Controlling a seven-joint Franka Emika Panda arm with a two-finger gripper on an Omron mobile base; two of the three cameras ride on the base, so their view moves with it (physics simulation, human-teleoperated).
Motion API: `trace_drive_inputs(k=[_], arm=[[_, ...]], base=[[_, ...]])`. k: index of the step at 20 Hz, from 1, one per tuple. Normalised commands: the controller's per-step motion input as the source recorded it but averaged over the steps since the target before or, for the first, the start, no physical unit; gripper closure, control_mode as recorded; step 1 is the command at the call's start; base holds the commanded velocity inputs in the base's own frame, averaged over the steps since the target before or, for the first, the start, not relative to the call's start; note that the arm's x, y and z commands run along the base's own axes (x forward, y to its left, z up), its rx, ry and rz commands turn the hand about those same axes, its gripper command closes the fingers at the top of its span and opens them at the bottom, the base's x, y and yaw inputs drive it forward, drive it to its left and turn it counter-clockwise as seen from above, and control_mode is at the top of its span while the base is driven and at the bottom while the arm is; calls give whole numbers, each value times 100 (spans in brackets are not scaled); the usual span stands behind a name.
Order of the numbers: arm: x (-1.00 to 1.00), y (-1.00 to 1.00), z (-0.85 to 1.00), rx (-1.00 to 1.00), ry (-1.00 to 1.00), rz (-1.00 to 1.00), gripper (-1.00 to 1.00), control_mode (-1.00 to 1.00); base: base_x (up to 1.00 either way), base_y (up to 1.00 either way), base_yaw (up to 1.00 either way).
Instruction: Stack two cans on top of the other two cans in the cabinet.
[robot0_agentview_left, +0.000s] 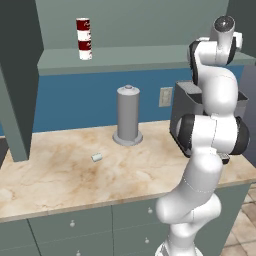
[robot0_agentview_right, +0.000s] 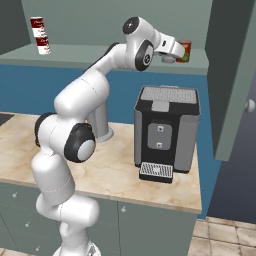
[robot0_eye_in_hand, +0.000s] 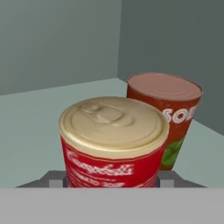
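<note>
Jaws flank red can (robot0_eye_in_hand: 113, 144), grasp state unclear; risk: lift clips taller can (robot0_eye_in_hand: 168, 113) at 2 o'clock, toppling it off cabinet shelf (robot0_eye_in_hand: 35, 118)

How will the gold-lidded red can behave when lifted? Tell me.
Probably rigid: the gold-lidded red can looks like metal with a smooth printed wall, so it may slip in a light grip. It is taller than wide, so it could tip if knocked, and on its side it would roll. The taller can stands close behind, so a push may knock it.

Your way forward is blocked by the soup can (robot0_eye_in_hand: 114, 144) with the orange-red can (robot0_eye_in_hand: 168, 114) just behind (corner walls beyond), shelf (robot0_eye_in_hand: 30, 131) leftward open.
</note>
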Motion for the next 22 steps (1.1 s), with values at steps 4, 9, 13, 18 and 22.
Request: trace_drive_inputs(k=[4,9,13,18,22], arm=[[-1,0,12,0,-1,0,100,-100],[-4,0,27,-4,-7,0,100,-100],[0,0,34,-1,0,-4,100,-100],[0,1,27,-4,-1,-4,100,-100],[4,7,24,-2,0,-5,100,-100]], base=[[0,0,0],[0,0,0],[0,0,0],[0,0,0],[0,0,0]])
